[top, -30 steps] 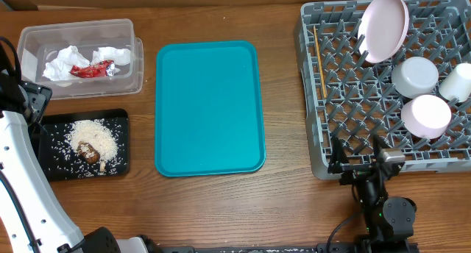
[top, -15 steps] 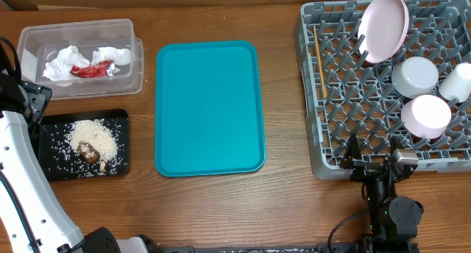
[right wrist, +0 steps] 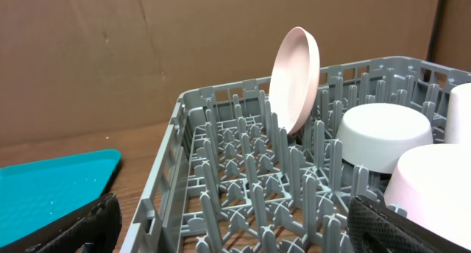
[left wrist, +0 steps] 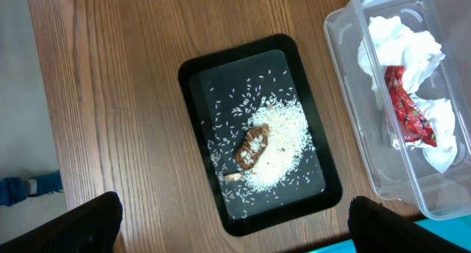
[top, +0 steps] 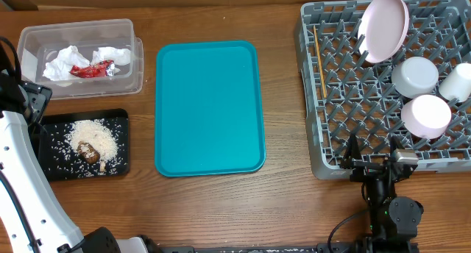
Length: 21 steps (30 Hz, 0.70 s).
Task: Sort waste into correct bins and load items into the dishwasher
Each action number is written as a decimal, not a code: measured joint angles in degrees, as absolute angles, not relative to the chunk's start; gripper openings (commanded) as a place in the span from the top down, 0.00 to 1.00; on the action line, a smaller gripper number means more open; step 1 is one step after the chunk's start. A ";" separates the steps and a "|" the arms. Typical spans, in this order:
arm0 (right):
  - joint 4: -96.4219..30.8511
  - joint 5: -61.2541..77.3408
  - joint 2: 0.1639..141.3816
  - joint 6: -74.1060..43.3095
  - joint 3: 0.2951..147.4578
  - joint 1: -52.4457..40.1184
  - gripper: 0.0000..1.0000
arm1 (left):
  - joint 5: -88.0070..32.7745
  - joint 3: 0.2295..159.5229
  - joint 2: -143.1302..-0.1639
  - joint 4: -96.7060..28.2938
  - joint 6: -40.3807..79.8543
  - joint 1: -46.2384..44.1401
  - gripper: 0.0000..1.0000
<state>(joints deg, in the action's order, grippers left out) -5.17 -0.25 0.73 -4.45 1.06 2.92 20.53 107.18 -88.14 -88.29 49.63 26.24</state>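
The clear tub (top: 77, 32) holds white napkins (top: 65, 62) and a red wrapper (top: 92, 69); both also show in the left wrist view (left wrist: 401, 40) (left wrist: 408, 109). The black tray (top: 51, 161) holds rice (top: 96, 135) and a brown lump (top: 90, 154). My left gripper (left wrist: 235, 212) is open and empty above the black tray (left wrist: 199, 98). The grey dish rack (top: 316, 135) holds an upright pale pink plate (top: 384, 26), a white bowl (top: 414, 76), a pinkish-white dish (top: 427, 115), a white cup (top: 456, 82) and a wooden stick (top: 319, 60). My right gripper (top: 374, 161) (right wrist: 239, 223) is open and empty at the rack's near edge.
A large teal tray (top: 208, 106) lies bare in the middle of the wooden table, between the bins and the rack. My left arm (top: 18, 150) runs along the table's left edge. A cardboard wall stands behind the rack (right wrist: 147, 47).
My right gripper shifted a little to the right along the rack's near edge a second ago and has been still since. The left arm has not moved.
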 measured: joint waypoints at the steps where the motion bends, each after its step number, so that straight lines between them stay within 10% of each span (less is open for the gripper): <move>1: -5.17 -0.25 0.73 -4.47 1.06 2.92 0.00 | 20.53 107.18 -88.14 -88.31 49.63 26.24 0.00; 21: -5.17 -0.25 0.73 -4.45 1.06 2.92 0.00 | 19.55 107.15 -88.09 -95.29 45.89 26.24 0.00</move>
